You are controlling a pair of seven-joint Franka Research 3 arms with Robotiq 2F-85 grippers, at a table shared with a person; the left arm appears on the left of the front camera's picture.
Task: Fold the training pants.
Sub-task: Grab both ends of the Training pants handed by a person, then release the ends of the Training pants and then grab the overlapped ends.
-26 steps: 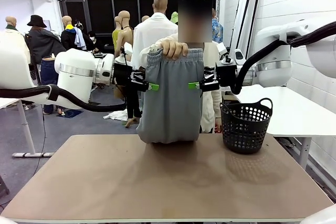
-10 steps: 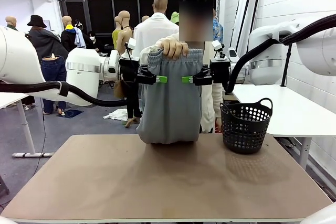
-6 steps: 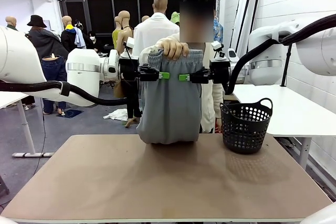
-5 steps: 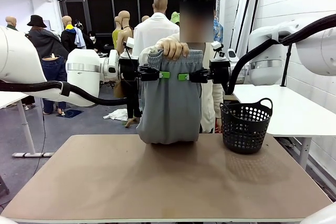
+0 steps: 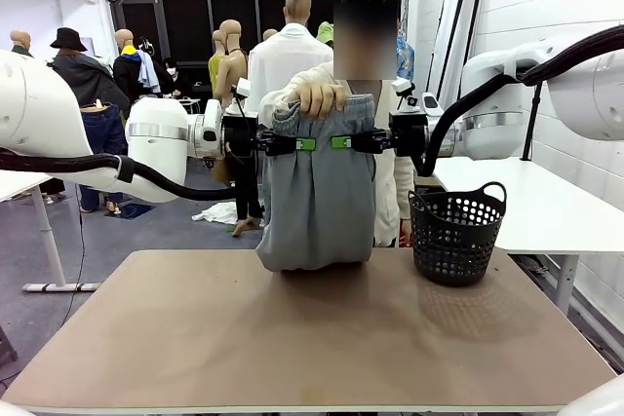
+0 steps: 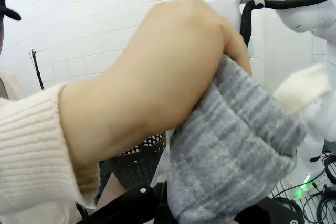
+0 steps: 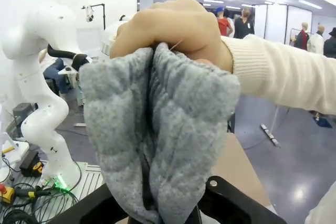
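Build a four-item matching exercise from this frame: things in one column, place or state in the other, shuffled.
Things:
1 training pants
2 left gripper
3 black basket
4 person's hand

Place or state:
a standing on the table, right of the pants
b shut on the pants, reaching in from picture left
c holding the pants' top edge
d hanging, lower end on the table

Pairs: 1-d, 2-b, 3-a, 4-c

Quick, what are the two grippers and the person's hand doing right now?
Left gripper: closed on the training pants, near the top.
Right gripper: closed on the training pants too.
Person's hand: holding the pants up by their bunched top.
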